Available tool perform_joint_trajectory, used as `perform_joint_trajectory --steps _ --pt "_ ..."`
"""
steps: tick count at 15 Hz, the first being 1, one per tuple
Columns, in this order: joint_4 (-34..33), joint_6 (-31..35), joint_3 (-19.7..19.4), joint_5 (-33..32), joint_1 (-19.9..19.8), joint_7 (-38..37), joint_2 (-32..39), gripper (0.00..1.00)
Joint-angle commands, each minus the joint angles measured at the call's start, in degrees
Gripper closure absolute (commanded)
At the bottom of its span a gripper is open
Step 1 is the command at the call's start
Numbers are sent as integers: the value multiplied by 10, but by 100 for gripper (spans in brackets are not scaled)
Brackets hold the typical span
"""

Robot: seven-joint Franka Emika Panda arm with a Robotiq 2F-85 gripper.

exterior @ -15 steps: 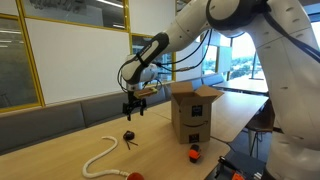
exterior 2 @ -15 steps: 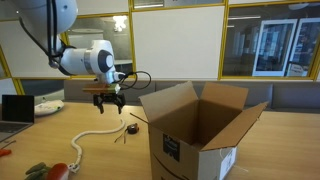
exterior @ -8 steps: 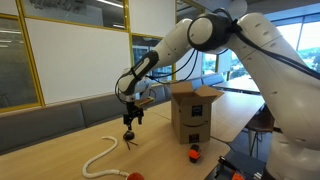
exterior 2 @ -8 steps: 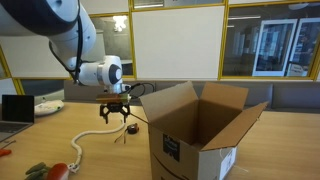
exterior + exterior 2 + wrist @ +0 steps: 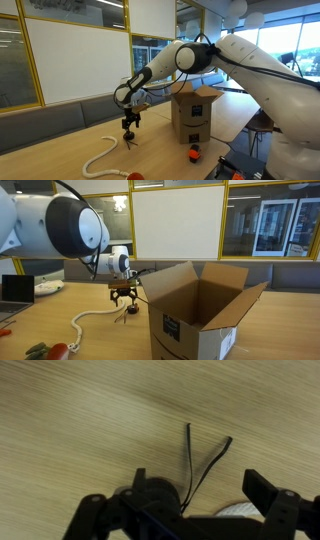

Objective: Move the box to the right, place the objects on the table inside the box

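The big white arm [image 5: 250, 65] arches up and reaches far forward in 1 long bend, its thick links filling much of an exterior view [image 5: 60, 225]. At its end the wrist [image 5: 128, 95] turns downward, and the black claw [image 5: 129, 124] hangs low, pointing straight down. Its jaws stand wide apart. In the wrist view its 2 dark fingers [image 5: 262, 488] enter from the bottom edge, well apart.

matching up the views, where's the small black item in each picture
In an exterior view: small black item, left of centre, right of the rope.
In an exterior view: the item, left of the box.
Wrist view: the item, bottom centre.
Shared landmark: the rope.
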State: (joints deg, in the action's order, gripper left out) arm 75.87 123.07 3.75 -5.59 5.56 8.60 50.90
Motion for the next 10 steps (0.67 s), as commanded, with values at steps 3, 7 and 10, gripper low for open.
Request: perform_joint_trajectory --steps 3,7,10 --pt "-130 13 -11 -16 -6 34 94 0" --pt "-189 23 2 -3 -23 70 143 0" --pt "-234 11 12 6 -33 94 176 0"
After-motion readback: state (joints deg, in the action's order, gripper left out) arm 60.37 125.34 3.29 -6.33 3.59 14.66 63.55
